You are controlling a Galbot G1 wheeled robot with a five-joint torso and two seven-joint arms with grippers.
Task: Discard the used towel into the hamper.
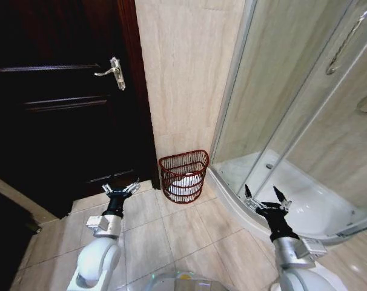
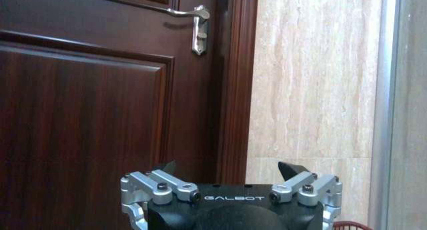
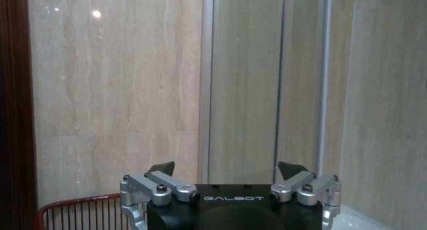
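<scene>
Against the wall ahead, the hamper (image 1: 183, 176) with the towel (image 1: 185, 183) inside is flanked by the spread, empty left gripper (image 1: 119, 190) and right gripper (image 1: 265, 197), the left nearer.

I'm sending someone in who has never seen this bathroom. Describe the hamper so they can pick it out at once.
Find the strip of beige tiled wall between the dark wooden door and the glass shower enclosure. On the floor at its foot stands the hamper, ahead of both open grippers. It is a small reddish-brown wire basket, tapering downward, with something white inside.
</scene>
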